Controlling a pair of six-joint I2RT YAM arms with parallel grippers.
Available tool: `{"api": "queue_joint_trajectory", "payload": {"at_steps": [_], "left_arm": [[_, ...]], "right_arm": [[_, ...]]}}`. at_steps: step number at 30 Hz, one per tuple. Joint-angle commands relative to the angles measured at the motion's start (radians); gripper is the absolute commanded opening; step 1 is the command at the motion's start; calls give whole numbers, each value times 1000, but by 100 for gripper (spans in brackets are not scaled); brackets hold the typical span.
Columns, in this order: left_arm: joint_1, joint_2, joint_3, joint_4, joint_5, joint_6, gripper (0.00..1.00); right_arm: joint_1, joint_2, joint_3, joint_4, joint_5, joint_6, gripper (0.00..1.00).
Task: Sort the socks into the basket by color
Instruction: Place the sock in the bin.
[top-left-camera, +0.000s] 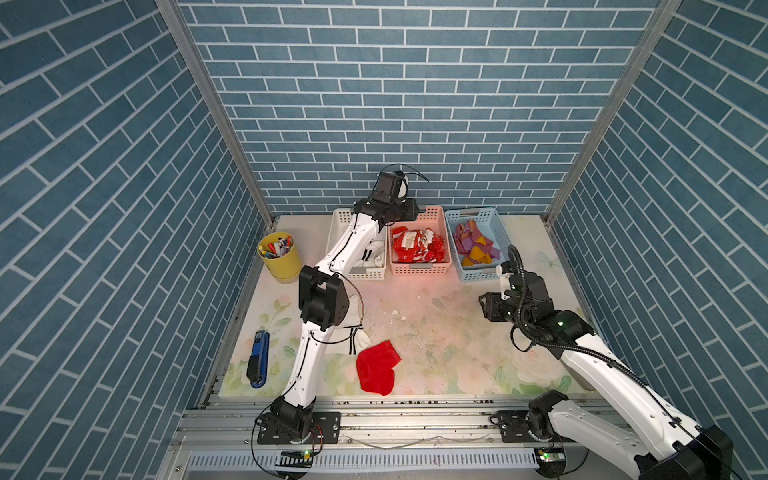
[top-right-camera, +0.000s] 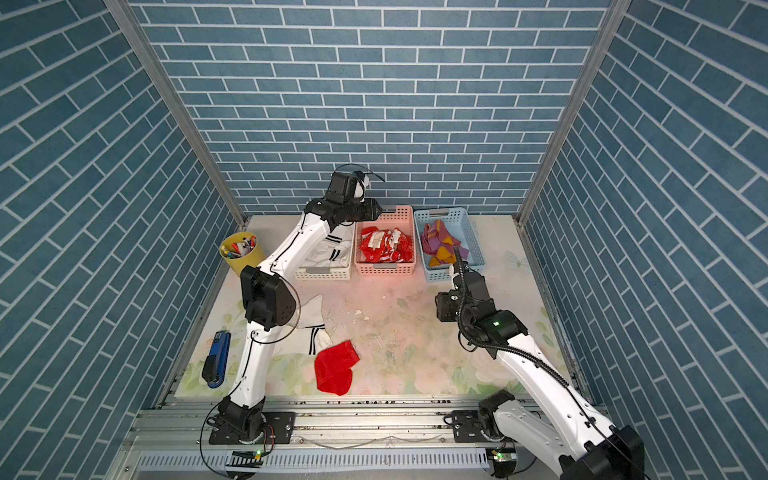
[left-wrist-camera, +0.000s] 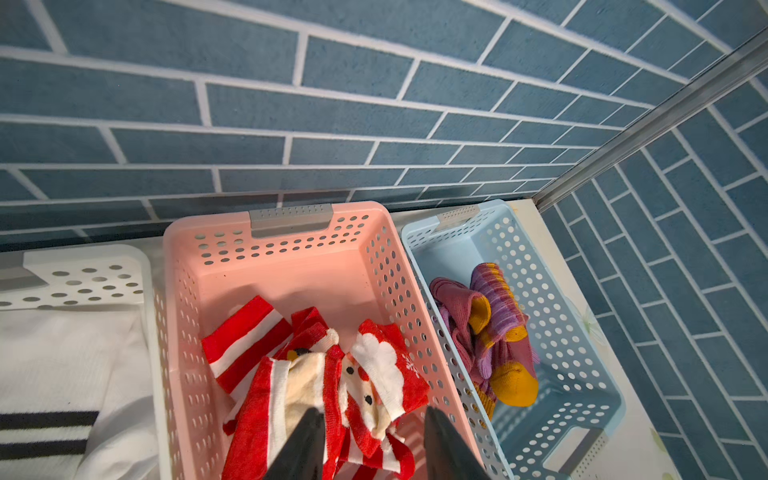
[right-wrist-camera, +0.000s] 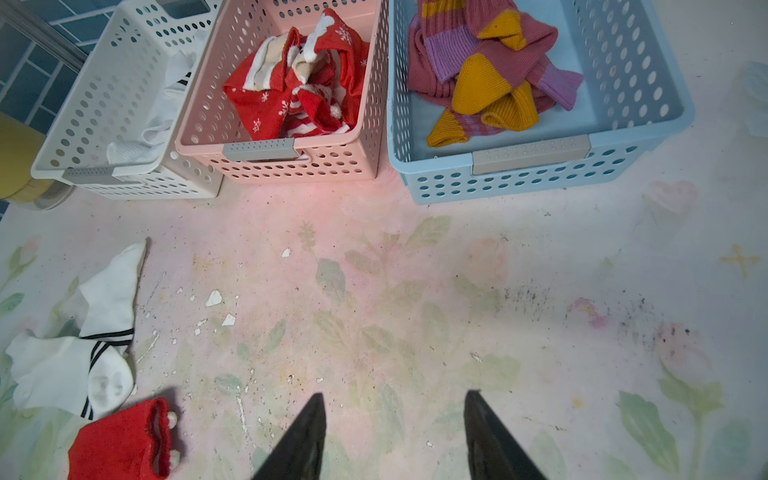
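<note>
Over the pink basket (left-wrist-camera: 270, 232) at 12 o'clock of the table, the left gripper (left-wrist-camera: 372, 411) is hanging w/ jaws apart, gripping nothing. Red snowman and striped socks (left-wrist-camera: 374, 374) are lying in the basket right below it. Right gripper (right-wrist-camera: 395, 392) is hovering over bare table at approx 3 o'clock, jaws apart too, empty. Looks like a red-sock drop is wrapping up.

Waiting outside: a red sock (top-left-camera: 376, 373) at 7 o'clock and, just beside it at 8, white black-banded socks (right-wrist-camera: 62, 365) (one or two, can't tell). Next move is prob calling for an arm coming down on one: red to pink, white to the white basket (top-left-camera: 341, 216) at 11. Mauve socks (right-wrist-camera: 478, 75) are sitting in the blue basket (right-wrist-camera: 623, 166) at 1.

Writing: nothing is reading clearly. A small white mark on a red sock and the label on the blue tool (top-left-camera: 258, 359) at 9 are too small.
</note>
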Motion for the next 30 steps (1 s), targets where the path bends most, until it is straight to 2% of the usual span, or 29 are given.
{"api": "queue_joint_trajectory", "payload": {"at_steps": [1,7,11,15,19,25,30], "left_arm": [[4,-24,-12,-8,-9,19,45],[4,-131,-135,-88,-71,44,46],[4,-306,-392,-58,-121,63,48],[4,-497,-664,12,-158,54,49],[4,-674,-941,91,-168,17,49],[4,-878,-1208,100,-211,-27,49],[2,-1030,-1350,67,-246,-56,49]], "right_arm": [[1,6,-12,14,-4,36,54],[2,26,-29,62,-72,35,55],[6,75,-59,162,-185,33,54],[28,135,-57,219,-233,39,54],[96,182,-58,277,-260,30,54],[214,298,-29,314,-272,20,55],[280,396,-15,385,-315,49,54]]}}
